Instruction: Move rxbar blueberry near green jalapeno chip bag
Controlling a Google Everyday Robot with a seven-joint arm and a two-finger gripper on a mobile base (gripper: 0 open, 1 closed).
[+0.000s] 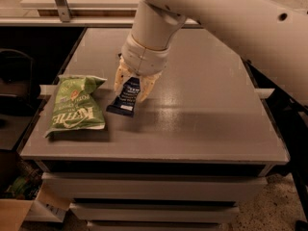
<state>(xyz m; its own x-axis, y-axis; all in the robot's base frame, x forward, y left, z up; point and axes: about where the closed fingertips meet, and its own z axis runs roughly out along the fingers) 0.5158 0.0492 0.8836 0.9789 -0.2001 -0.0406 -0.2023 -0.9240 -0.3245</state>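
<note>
My gripper hangs over the left-centre of the grey table, its two pale fingers opening at the upper end of the rxbar blueberry. The dark navy wrapper slants down and to the left from my fingers; whether its lower end touches the tabletop I cannot tell. Just to its left, across a narrow strip of bare table, the green jalapeno chip bag lies flat by the table's left edge, white lettering facing up.

White, hole-dotted arm ends in cream pincer over the table.
</note>
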